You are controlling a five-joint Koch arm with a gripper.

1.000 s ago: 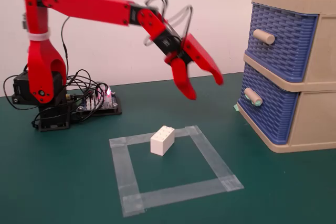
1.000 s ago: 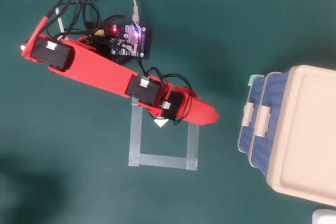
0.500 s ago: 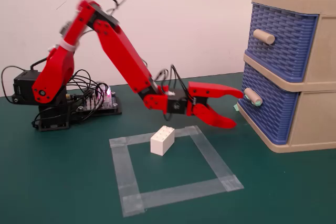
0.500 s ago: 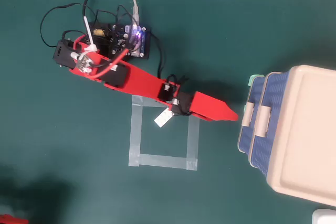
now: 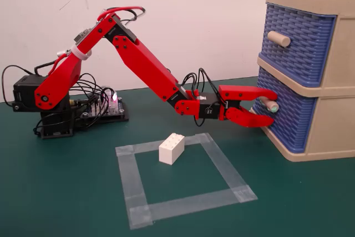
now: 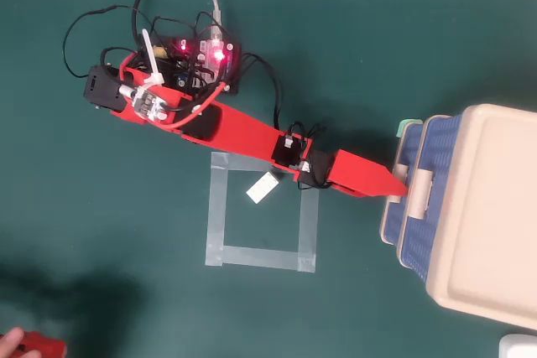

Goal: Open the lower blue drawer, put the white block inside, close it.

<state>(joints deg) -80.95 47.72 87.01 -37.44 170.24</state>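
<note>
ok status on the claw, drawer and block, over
Claw open, jaws above and below the lower drawer's handle. Lower drawer not yet pulled clear. Block untouched in the tape square. Nothing in the way.

cabinet (image 5: 327,43) — right side cropped | handle (image 5: 269,104) — partly hidden by gripper (image 5: 266,108)
</note>
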